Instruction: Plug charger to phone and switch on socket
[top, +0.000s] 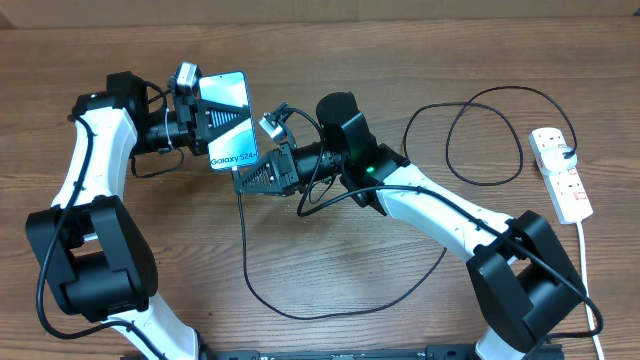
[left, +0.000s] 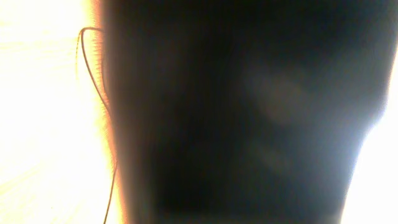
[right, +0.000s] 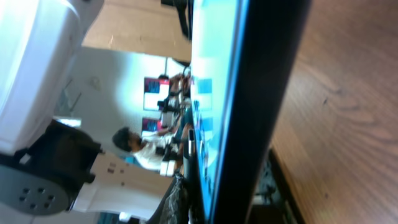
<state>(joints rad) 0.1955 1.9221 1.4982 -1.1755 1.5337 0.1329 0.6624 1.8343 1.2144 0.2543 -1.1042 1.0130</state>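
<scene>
The phone (top: 228, 118), its blue screen reading "Galaxy S24", is held up off the table with my left gripper (top: 205, 125) shut on it. In the left wrist view its dark body (left: 236, 112) fills nearly the whole frame. My right gripper (top: 245, 178) sits right at the phone's lower edge, shut on the connector end of the charger; the black cable (top: 243, 250) hangs from it and loops across the table. In the right wrist view the phone's black edge (right: 261, 93) is very close. The connector tip itself is hidden. The white socket (top: 560, 175) lies at the far right with the black plug (top: 568, 153) in it.
The charger cable makes a large loop at the front middle (top: 300, 314) and a second one at the back right (top: 480, 140). The socket's white cord (top: 586, 270) runs toward the front right edge. The wooden table (right: 336, 124) lies under both arms.
</scene>
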